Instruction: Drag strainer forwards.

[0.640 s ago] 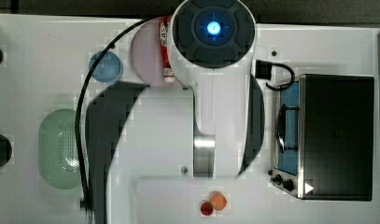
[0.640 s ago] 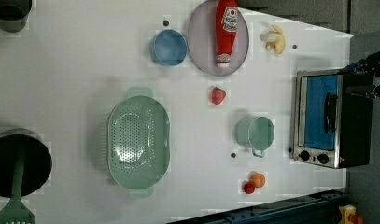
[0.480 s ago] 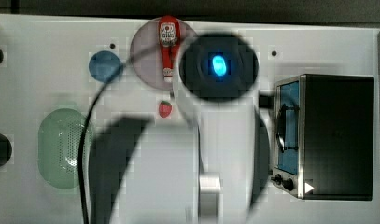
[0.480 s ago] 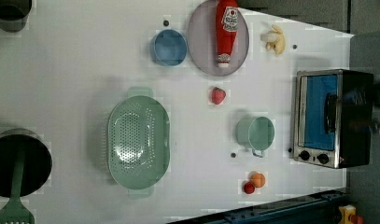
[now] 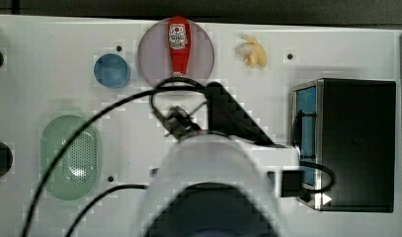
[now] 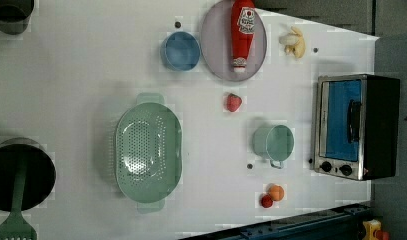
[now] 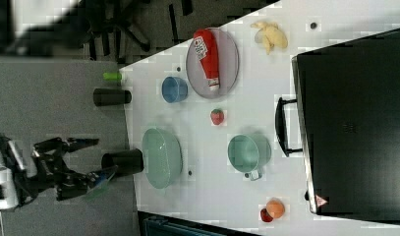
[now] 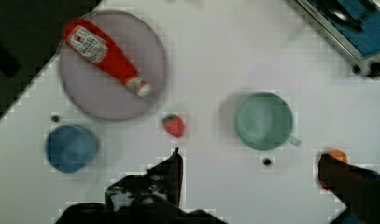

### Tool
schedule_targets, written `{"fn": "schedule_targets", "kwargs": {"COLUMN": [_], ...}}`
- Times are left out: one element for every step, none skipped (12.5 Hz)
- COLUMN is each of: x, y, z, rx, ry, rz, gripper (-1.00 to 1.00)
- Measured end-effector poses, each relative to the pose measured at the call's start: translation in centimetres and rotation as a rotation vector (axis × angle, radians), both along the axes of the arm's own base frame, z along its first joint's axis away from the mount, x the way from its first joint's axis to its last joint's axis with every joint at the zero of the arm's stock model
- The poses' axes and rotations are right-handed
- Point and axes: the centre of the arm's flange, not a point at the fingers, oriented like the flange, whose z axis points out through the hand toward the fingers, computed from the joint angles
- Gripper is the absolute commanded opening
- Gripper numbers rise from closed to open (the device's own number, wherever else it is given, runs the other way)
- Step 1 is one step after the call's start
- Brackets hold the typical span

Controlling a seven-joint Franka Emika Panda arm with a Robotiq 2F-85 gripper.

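The strainer [image 6: 148, 152], a pale mint-green perforated oblong, rests empty on the white table [image 6: 91, 65]. It lies at the top view's left [image 5: 70, 157] and beside a black cup in the right view [image 7: 161, 157]. My gripper [image 8: 253, 182] is open, its fingers [image 8: 171, 172] spread wide with nothing between them. It hangs high over the table's middle, above the strawberry [image 8: 174, 125] and teal mug [image 8: 263, 121], apart from the strainer. In the right view the gripper [image 7: 101, 157] shows off the table's edge. My arm [image 5: 213, 187] covers the lower middle of the top view.
A blue bowl [image 6: 181, 51] and a plate [image 6: 216, 45] bearing a ketchup bottle [image 6: 242, 30] lie beyond the strainer. A toaster oven [image 6: 356, 127], a banana [image 6: 293, 42], small orange and red fruits [image 6: 272, 195], and a black pot [image 6: 18, 172] holding a green spatula also stand on the table.
In the top view my arm has swung toward the lower edge, uncovering the plate, ketchup bottle and banana. The strainer and other objects have not moved.
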Motion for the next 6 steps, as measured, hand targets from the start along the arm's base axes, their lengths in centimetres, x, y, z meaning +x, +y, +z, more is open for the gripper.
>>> {"fn": "schedule_targets", "kwargs": {"x": [0.3, 0.8, 1.6, 2.6, 3.2, 3.2], "y": [1.4, 3.3, 5.8, 8.8, 12.1, 15.3], "z": [-0.5, -1.8, -3.6, -5.7, -8.1, -10.7], "rx": [-0.009, -0.023, -0.033, -0.043, -0.049, -0.052], "ry": [0.009, 0.044, 0.073, 0.094, 0.125, 0.150], "rz": [0.024, 0.058, 0.104, 0.157, 0.206, 0.239], "gripper": [1.00, 1.00, 1.00, 1.00, 1.00, 1.00]}}
